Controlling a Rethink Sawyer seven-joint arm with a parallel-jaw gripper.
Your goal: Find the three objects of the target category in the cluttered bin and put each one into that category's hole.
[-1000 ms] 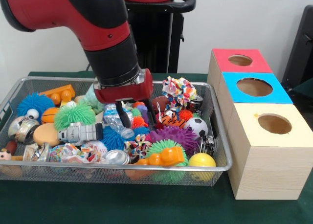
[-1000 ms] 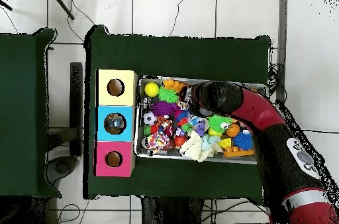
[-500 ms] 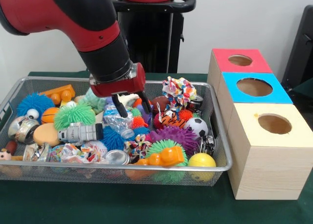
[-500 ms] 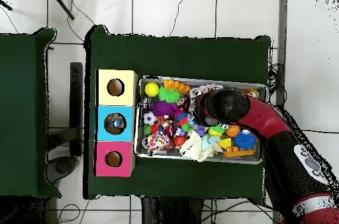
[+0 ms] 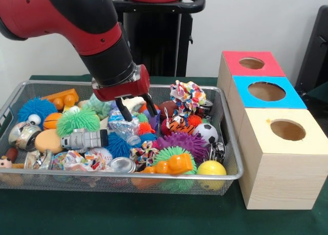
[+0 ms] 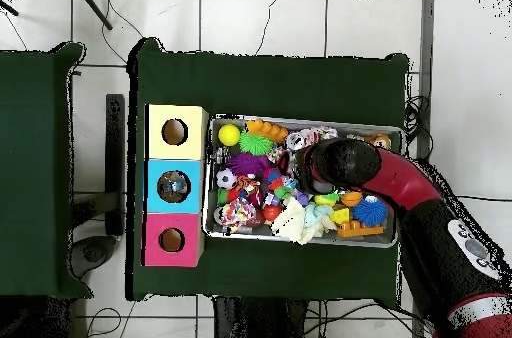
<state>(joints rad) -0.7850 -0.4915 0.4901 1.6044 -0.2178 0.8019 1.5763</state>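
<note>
**Gripper above the middle of the bin**

The gripper [image 5: 137, 108] hangs with its two fingers apart and nothing between them, just over the toys in the cluttered bin [image 5: 229, 174]. The three coloured boxes [image 5: 279, 145] stand beside the bin. To grasp well, it should descend straight on one separate toy, not between neighbours.

Toys are packing the wire-mesh bin [image 5: 225, 137] rim to rim, leaving no bare floor between them. The gripper [image 5: 137, 110] is hanging just above the pile's middle, fingers apart, with the crinkled plastic bottle [image 5: 122, 126] and small orange spiky ball [image 5: 145, 128] lying right beneath it. The red arm [image 6: 400, 189] is crossing over the bin's side farthest from the boxes. The holes of the red box [image 5: 251, 63], blue box [image 5: 266, 91] and yellow box [image 5: 287, 130] are standing open from above.
</note>
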